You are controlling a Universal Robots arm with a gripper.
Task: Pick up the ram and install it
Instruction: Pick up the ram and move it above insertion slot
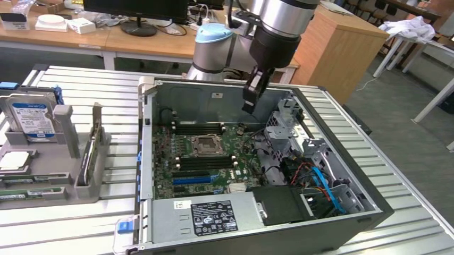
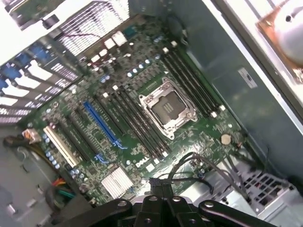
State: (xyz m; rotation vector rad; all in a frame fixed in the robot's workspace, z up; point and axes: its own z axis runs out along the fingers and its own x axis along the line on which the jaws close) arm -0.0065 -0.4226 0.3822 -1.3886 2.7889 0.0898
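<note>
1 gripper [image 1: 247, 106] narrow above motherboard [image 1: 206, 159] | exterior view: hard drive [image 1: 32, 119] beside case [image 1: 212, 98] | wrist view: heatsink [image 2: 117, 182]

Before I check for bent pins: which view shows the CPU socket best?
The wrist view: the CPU socket lies unobstructed, its metal frame and all four sides visible. The exterior view shows the CPU socket from farther off, at a slant.

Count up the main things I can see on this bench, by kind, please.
Robot arm: 1
Open computer case: 1
Motherboard: 1
Processor socket: 1
Power supply: 1
Hard drive, in the grey stand at the exterior view's left: 1
Total: 6
</note>
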